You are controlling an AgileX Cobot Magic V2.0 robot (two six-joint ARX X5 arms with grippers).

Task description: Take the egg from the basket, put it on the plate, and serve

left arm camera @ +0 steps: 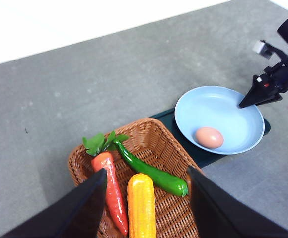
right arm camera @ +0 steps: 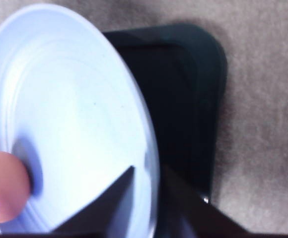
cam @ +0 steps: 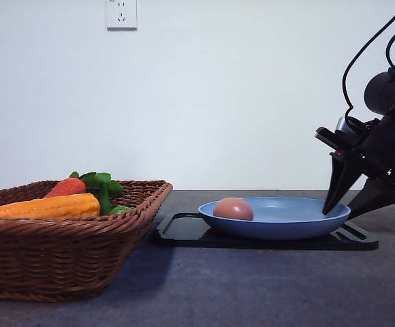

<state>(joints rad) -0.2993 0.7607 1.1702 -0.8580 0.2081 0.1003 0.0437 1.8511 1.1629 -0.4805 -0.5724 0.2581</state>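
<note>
The small smooth pinkish-brown egg (cam: 233, 208) lies inside the large round shallow light-blue plate (cam: 299, 221), on the part of the plate nearest the brown woven wicker basket (cam: 61, 262). The plate rests on a flat black rectangular tray (cam: 191, 231), which sits on the grey counter (cam: 252, 286) just beside the basket.

The right hand (cam: 351, 204) is at the plate's rim on the side away from the basket. Its two dark fingers are apart and straddle the rim: one finger (right arm camera: 107, 201) lies over the plate's inner surface, the other over the tray beyond the edge. Whether they press on the rim cannot be told.

The left hand (left arm camera: 146, 201) hangs above the basket with its fingers spread wide, clasping nothing. Under it in the basket lie an orange carrot with green leaves (left arm camera: 111, 186), a yellow corn cob (left arm camera: 141, 208) and a long green pepper (left arm camera: 151, 171).

A white wall socket (cam: 121, 13) sits on the wall behind the basket.
</note>
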